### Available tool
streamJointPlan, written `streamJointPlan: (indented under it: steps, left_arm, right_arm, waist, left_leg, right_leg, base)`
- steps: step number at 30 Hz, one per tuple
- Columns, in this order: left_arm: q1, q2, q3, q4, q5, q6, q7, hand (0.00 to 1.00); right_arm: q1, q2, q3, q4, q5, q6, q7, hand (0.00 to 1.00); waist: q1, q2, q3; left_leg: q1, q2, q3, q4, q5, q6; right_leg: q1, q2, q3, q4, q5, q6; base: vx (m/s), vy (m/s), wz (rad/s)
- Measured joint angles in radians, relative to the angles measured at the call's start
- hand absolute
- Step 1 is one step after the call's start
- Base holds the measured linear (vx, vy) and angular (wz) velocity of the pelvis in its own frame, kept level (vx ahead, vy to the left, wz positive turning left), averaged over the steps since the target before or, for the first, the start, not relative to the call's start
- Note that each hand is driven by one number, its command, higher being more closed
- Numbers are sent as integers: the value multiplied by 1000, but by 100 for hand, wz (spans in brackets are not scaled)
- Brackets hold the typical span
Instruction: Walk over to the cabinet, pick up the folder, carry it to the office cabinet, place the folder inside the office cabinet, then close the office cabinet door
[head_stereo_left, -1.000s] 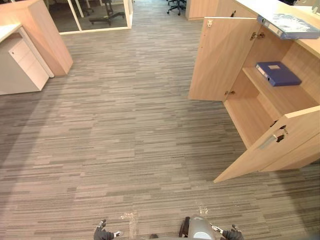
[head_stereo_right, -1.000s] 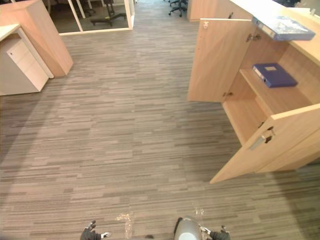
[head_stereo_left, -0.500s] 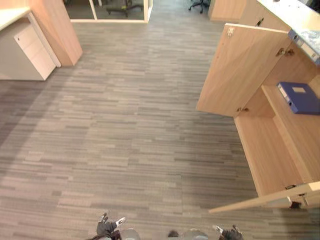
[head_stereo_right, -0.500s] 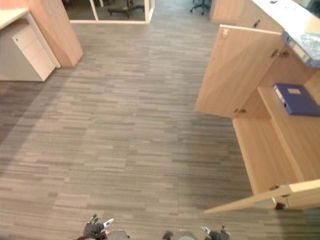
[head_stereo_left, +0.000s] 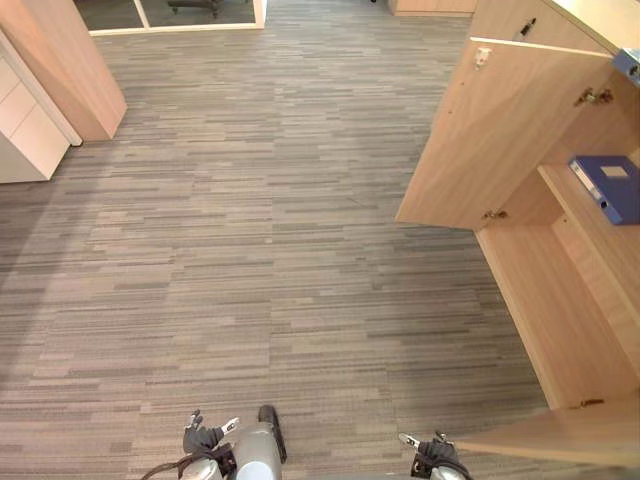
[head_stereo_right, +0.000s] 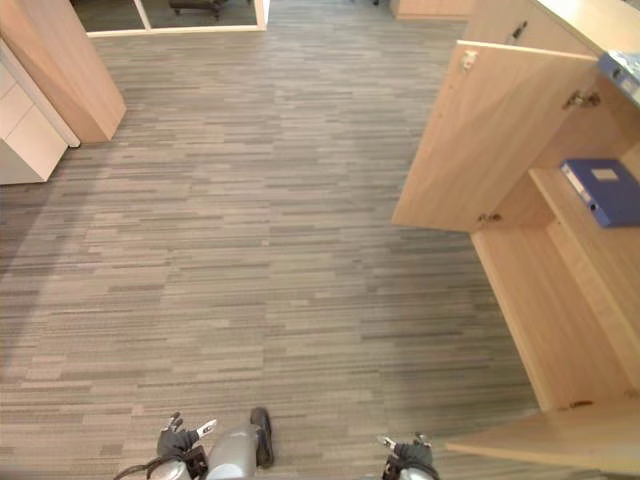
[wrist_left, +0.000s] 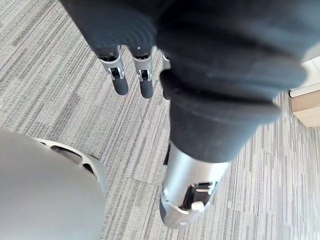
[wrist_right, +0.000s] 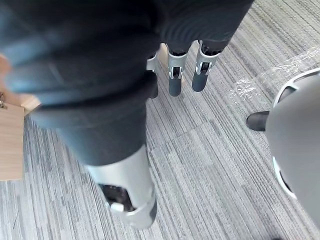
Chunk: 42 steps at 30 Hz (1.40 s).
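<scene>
Approach: left hand (head_stereo_left: 203, 438) and right hand (head_stereo_left: 432, 459) hang loose (both empty).
Steer toward the open cabinet (head_stereo_left: 545, 290), ahead-right of your right hand.

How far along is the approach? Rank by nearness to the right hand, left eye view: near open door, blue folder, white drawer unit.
From the right hand:
1. near open door, just to its right.
2. blue folder, on the shelf ahead, right.
3. white drawer unit, far left.
</scene>
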Motion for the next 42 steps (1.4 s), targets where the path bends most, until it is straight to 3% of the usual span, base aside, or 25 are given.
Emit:
streamJointPlan:
  steps: [2, 4, 5, 7, 8, 9, 10, 11, 12, 15, 18, 20, 21, 23, 27, 29, 31, 32, 33, 34, 35, 36, 37, 39, 42]
  left_arm:
    - [4, 2, -2, 5, 0, -2, 1, 0]
    - [3, 2, -13, 29, -1, -4, 2, 0]
    - [3, -2, -20, 42, -8, -5, 5, 0]
    - [13, -4, -34, 52, -10, -5, 7, 0]
    - [27, 4, -49, 67, -10, -5, 6, 0]
    - [40, 16, -69, 75, -3, -5, 4, 0]
    - [41, 26, -80, 87, 1, -4, 2, 0]
    - [37, 39, -95, 106, 14, -3, -4, 0]
    - [29, 50, -108, 125, 23, 0, -11, 0]
    - [1, 60, -123, 148, 31, 2, -24, 0]
    - [-10, 42, -94, 154, 30, 3, -25, 0]
    - [-9, 16, -61, 139, 30, 3, -26, 0]
    - [-15, -4, -32, 138, 30, 4, -26, 0]
    - [-21, -24, -14, 132, 39, 5, -29, 0]
    - [-46, -47, 16, 128, 65, 11, -31, 0]
    - [-49, -53, 19, 128, 65, 16, -31, 0]
    - [-57, -56, 29, 131, 65, 19, -32, 0]
    - [-58, -49, 40, 131, 64, 22, -31, 0]
    - [-47, -34, 45, 129, 64, 23, -31, 0]
    - [-37, -38, 41, 128, 64, 24, -32, 0]
    - [-9, -53, 41, 99, 64, 15, -32, 0]
    - [-10, -35, 30, 92, 60, 13, -32, 0]
    - [-7, -31, 31, 103, 59, 15, -32, 0]
    - [17, -23, 39, 106, 25, 12, -25, 0]
    - [18, -24, 44, 87, 12, 1, -5, 0]
  right_arm:
    - [-8, 0, 0, 19, -15, 1, 1, 0]
    - [-17, -21, 0, 44, -29, 8, 3, 0]
    - [-17, -41, -3, 58, -30, 15, 8, 0]
    - [-15, -71, -22, 71, -30, 21, 20, 0]
    - [3, -84, -45, 59, -25, 25, 24, 0]
    - [14, -93, -40, 27, -20, 23, 26, 0]
    - [15, -97, -37, 17, -19, 20, 28, 0]
    - [13, -102, -32, 12, -15, 15, 28, 0]
    - [6, -102, -29, 12, 4, 8, 28, 0]
    - [0, -96, -41, 7, 33, -5, 28, 0]
    - [17, -75, -46, -30, 62, -7, 21, 0]
    - [25, -48, -67, -45, 67, -6, 18, 0]
    - [27, -30, -82, -47, 68, -5, 17, 0]
    - [14, -24, -82, -50, 49, -6, 16, 0]
    - [26, -5, -123, -57, 43, -5, 7, 0]
    - [33, -5, -126, -55, 43, -5, 7, 0]
    - [40, 11, -156, -53, 45, -5, 6, 0]
    - [49, 17, -159, -53, 50, -6, 6, 0]
    - [55, 27, -163, -55, 52, -5, 7, 0]
    - [56, 24, -165, -55, 55, -4, 7, 0]
    - [67, 5, -167, -60, 58, -11, 7, 0]
    - [59, -21, -180, -11, 60, -10, 8, 0]
    - [51, -29, -190, 7, 71, -8, 8, 0]
    - [46, -29, -187, 21, 69, -5, 7, 0]
    - [22, -44, -170, 56, 65, -3, 7, 0]
  waist:
    - [8, -9, -23]
    - [7, 1, -38]
    - [9, 13, -46]
    - [12, 21, -47]
    - [3, 31, -54]
    - [-22, 32, -59]
    - [-32, 33, -63]
    - [-43, 36, -65]
    - [-48, 43, -63]
    - [-53, 44, -22]
    - [-62, 37, -7]
    - [-59, 16, -11]
    - [-53, 2, -12]
    - [-44, 18, -24]
    - [-57, 17, -38]
    - [-58, 18, -47]
    - [-69, 13, -52]
    - [-71, 2, -59]
    - [-51, 5, -67]
    - [-46, 33, -75]
    - [-59, 34, -90]
    - [-40, 68, -82]
    - [-38, 82, -80]
    - [-34, 65, -78]
    - [-18, 60, -69]
  left_leg:
    - [-1, -29, 0, 18, -29, 5]
    - [2, -68, 9, 27, -76, 20]
    - [30, -104, 33, -6, -112, 33]
    - [137, -175, 69, -128, -111, 42]
    - [237, -221, 91, -226, -103, 50]
    - [289, -244, 100, -267, -98, 60]
    - [309, -249, 100, -278, -98, 68]
    - [337, -252, 97, -294, -94, 77]
    - [368, -252, 93, -317, -91, 84]
    - [428, -234, 82, -312, -85, 93]
    - [495, -222, 92, -354, -93, 80]
    - [532, -224, 109, -396, -112, 51]
    - [557, -221, 125, -408, -129, 29]
    - [552, -188, 169, -401, -133, 18]
    - [558, -140, 212, -377, -159, -19]
    - [565, -119, 224, -360, -175, -16]
    - [559, -79, 225, -260, -192, -37]
    - [514, -44, 228, -121, -200, -51]
    - [428, 39, 232, 153, -162, -25]
    - [389, 87, 224, 247, -138, -25]
    - [306, 156, 201, 494, -127, -46]
    - [265, 214, 167, 649, -144, -63]
    - [244, 227, 143, 689, -151, -59]
    - [152, 194, 119, 700, -183, -35]
    - [40, 101, 9, 484, -224, -42]
  right_leg:
    - [1, -34, 26, -25, 40, 24]
    - [-18, -83, 48, -7, 47, 34]
    - [-58, -125, 77, 55, 47, 35]
    - [-168, -226, 112, 291, 56, 14]
    - [-259, -298, 112, 515, 103, -102]
    - [-343, -353, 90, 764, 79, -212]
    - [-378, -365, 79, 860, 65, -224]
    - [-420, -357, 58, 945, 43, -221]
    - [-461, -323, 14, 991, -23, -189]
    - [-490, -195, -111, 873, -163, -126]
    - [-533, -128, -238, 693, -179, -129]
    - [-541, -111, -326, 552, -116, -168]
    - [-534, -97, -372, 506, -117, -249]
    - [-540, -45, -376, 484, -136, -246]
    - [-535, 19, -383, 488, -223, -235]
    - [-523, 44, -381, 482, -235, -235]
    - [-484, 87, -366, 444, -246, -232]
    - [-461, 114, -360, 394, -245, -231]
    - [-377, 170, -377, 284, -282, -155]
    - [-344, 166, -409, 310, -315, -160]
    - [-340, 98, -359, 430, -338, -219]
    - [-306, 124, -326, 424, -322, -181]
    - [-285, 146, -312, 408, -322, -184]
    - [-252, 162, -236, 348, -309, -189]
    - [-218, 162, -127, 261, -239, -172]
  base:
    - [207, 203, -31]
    - [175, 184, -34]
    - [225, 369, -65]
    - [194, 384, -67]
    - [136, 337, -30]
    - [172, 378, -17]
    - [126, 196, 7]
    - [169, 127, 8]
    - [239, 122, 7]
    - [302, 3, 8]
    - [221, -101, 4]
    - [205, -129, -12]
    - [233, -180, -31]
    - [311, -246, -63]
    - [252, -199, -31]
    - [233, -189, -14]
    - [178, -222, -21]
    - [91, -283, -65]
    - [187, -288, -88]
    - [201, -151, -99]
    - [320, 120, -100]
    - [246, 204, -93]
    - [279, 218, -108]
    - [202, 87, -93]
    - [228, 100, -113]
